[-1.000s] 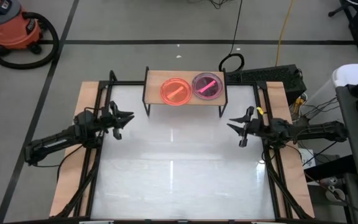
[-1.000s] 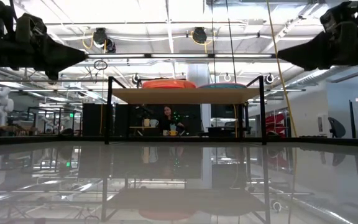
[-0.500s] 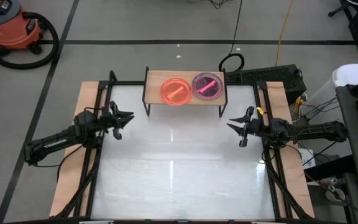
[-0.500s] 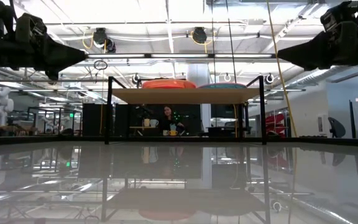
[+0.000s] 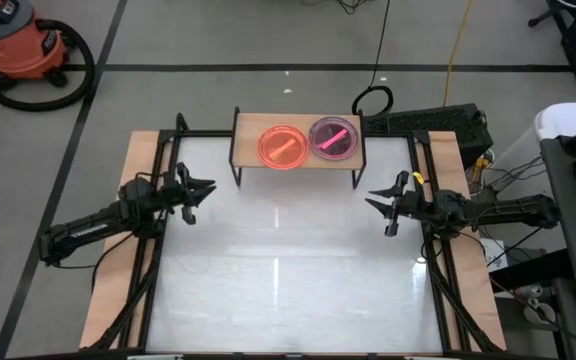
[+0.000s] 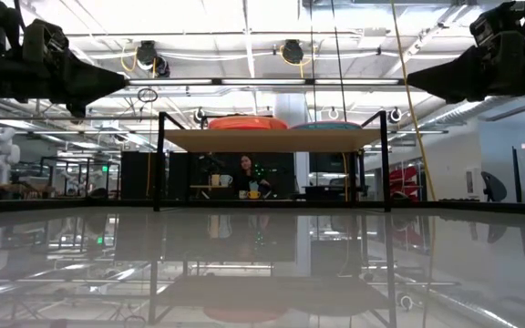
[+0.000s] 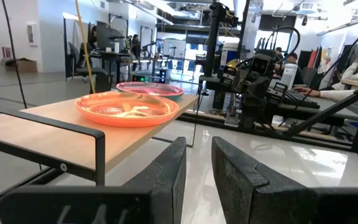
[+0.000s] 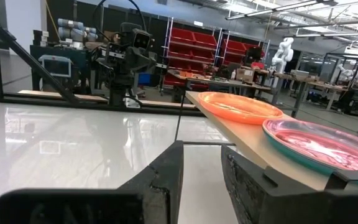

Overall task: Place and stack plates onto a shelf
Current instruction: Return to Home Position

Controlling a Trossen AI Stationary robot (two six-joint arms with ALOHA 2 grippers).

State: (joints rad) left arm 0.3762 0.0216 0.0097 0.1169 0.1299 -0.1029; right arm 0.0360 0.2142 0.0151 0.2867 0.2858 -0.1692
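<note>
Two stacks of plates (image 5: 281,146) on shelf (image 5: 246,140) | left tool (image 7: 199,146) slightly parted, empty | right tool (image 8: 202,149) same

no legible text, no readable labels

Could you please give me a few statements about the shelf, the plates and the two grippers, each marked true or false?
1. Two stacks of plates stand on the shelf. True.
2. The stack nearer the left arm is topped by a blue plate. False: an orange plate tops it.
3. A pink plate tops the other stack. True.
4. The right gripper hovers over the shelf. False: it is off the shelf, out by the table's right side.
5. The left gripper holds nothing. True: its fingers are apart with nothing between them.
</note>
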